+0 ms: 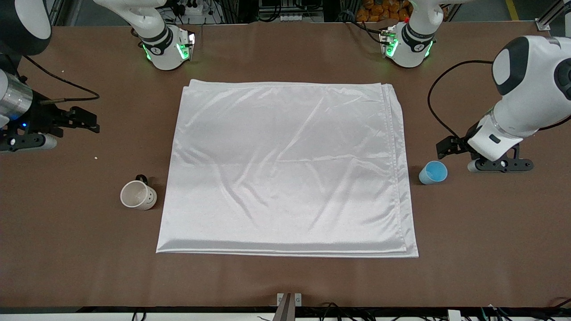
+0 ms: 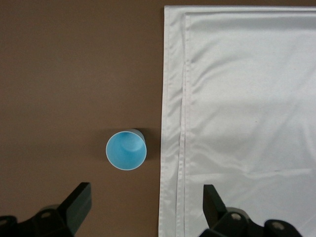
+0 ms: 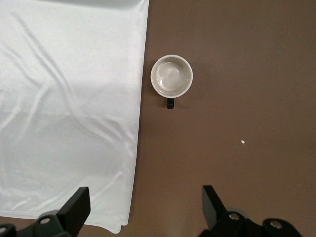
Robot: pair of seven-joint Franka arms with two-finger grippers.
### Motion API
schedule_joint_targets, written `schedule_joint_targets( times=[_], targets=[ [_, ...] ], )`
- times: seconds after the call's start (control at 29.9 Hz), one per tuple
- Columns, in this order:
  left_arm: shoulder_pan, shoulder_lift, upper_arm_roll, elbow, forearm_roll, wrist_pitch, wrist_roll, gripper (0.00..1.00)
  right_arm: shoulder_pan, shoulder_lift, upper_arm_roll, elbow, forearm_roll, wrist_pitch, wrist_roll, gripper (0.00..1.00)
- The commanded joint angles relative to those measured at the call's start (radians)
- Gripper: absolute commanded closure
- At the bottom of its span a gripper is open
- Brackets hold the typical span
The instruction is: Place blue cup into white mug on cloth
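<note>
Fingers of both grippers stand wide and empty; we judge the left gripper (image 2: 143, 210) should descend squarely over the blue cup (image 2: 126, 150), while the right gripper (image 3: 143, 210) takes the white mug (image 3: 171, 75) beside the cloth (image 1: 285, 169).

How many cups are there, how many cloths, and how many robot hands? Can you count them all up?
Cups: 2, the blue cup and the white mug
Cloths: 1, the cloth
Robot hands: 2, the left gripper and the right gripper, both open
Total: 5

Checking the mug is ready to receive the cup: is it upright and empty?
Upright and empty. The white mug stands on the table beside the cloth, its mouth facing up, with only its bare inside showing.
</note>
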Motion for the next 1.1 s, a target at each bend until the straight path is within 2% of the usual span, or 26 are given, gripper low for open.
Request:
schedule_joint_targets(
  times=[0.0, 0.17, 0.47, 0.67, 1.07],
  targets=[
    [0.011, 0.02, -0.007, -0.056, -0.014, 0.09, 0.007, 0.0, -0.002, 0.008, -0.002, -0.046, 0.015, -0.007, -0.012, 0.0],
    [0.011, 0.047, -0.006, -0.103, -0.004, 0.153, 0.007, 0.0, -0.012, 0.007, -0.004, -0.154, 0.015, 0.076, -0.013, 0.0],
    [0.028, 0.072, -0.006, -0.201, -0.003, 0.283, 0.007, 0.0, -0.005, 0.011, -0.004, -0.388, 0.015, 0.41, -0.013, 0.0],
    [0.03, 0.106, -0.004, -0.228, 0.0, 0.328, 0.007, 0.0, -0.005, 0.025, -0.004, -0.494, 0.015, 0.558, -0.015, 0.0],
    [0.027, 0.162, -0.006, -0.24, 0.002, 0.389, 0.007, 0.0, -0.007, 0.135, -0.004, -0.522, 0.015, 0.725, -0.015, 0.0]
  ],
)
